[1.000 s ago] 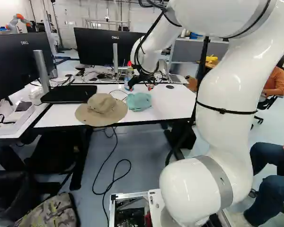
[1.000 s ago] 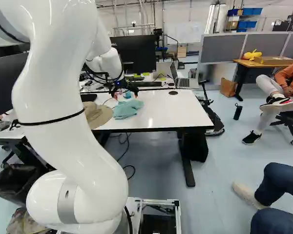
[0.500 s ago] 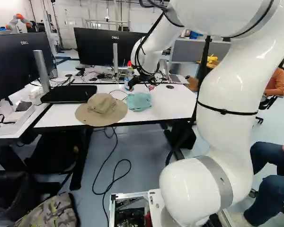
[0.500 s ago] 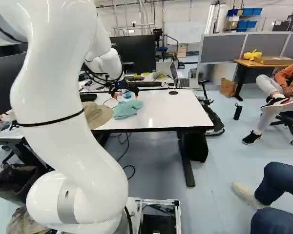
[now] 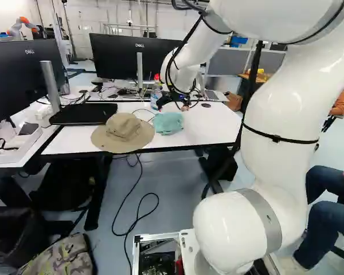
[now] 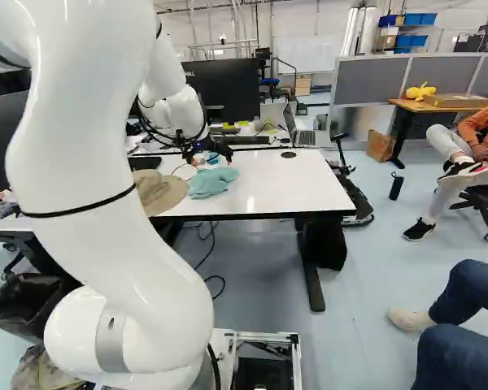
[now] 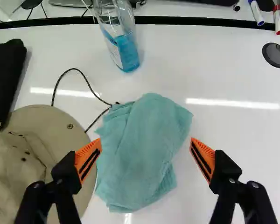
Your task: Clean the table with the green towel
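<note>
My gripper [image 5: 174, 107] hangs over the far part of the white table [image 5: 215, 126], just beyond the crumpled green towel [image 5: 168, 124] in the left base view. In the wrist view the towel [image 7: 140, 154] lies bunched on the tabletop, its middle in line with the gap of the gripper [image 7: 145, 143]. The orange-padded fingers stand wide open, one over the hat's brim and the other over bare tabletop. Nothing is gripped. Neither fingertip touches the cloth or table.
A tan hat [image 5: 123, 133] lies right beside the towel, a thin black cord [image 7: 86, 80] running near both. Ahead stands a clear bottle [image 7: 126, 49] with blue liquid. A black case [image 5: 83, 113], monitors [image 5: 123, 56] and a laptop [image 6: 302, 136] are around. Someone sits close on the right.
The arm's upper links have shifted, rightward in the left base view and leftward in the right one. Its wrist has tilted and moved slightly; the towel and hat have not moved.
</note>
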Controlling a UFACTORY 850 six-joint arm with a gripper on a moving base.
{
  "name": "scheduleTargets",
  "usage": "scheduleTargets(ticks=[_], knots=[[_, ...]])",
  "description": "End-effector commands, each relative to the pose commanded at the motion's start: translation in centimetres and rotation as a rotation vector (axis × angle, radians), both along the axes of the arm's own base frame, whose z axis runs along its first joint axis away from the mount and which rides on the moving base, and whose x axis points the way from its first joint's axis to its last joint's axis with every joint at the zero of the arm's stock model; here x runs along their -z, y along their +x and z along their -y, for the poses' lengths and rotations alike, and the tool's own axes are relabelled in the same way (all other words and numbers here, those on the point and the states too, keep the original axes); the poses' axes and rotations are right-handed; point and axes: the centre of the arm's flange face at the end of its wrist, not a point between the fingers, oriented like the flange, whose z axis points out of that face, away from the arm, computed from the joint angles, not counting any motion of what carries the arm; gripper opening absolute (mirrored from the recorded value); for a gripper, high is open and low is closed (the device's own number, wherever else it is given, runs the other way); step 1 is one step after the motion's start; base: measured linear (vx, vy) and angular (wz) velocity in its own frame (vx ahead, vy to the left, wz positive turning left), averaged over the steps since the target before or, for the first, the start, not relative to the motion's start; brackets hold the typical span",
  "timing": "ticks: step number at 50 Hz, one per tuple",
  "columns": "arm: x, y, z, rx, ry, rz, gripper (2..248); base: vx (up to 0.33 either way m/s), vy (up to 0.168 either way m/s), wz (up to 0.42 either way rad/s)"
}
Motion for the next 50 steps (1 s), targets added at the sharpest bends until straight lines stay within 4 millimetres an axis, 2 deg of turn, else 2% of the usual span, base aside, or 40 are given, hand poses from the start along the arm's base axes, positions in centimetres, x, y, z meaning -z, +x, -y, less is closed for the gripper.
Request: scheduleTargets(ticks=[26,50], knots=[[1.9,-3.8,1.4,0.019,0.005,0.112,247,0.0,0.0,0.0],[4.4,-9.3,3.0,0.042,0.01,0.255,247,0.0,0.0,0.0]])
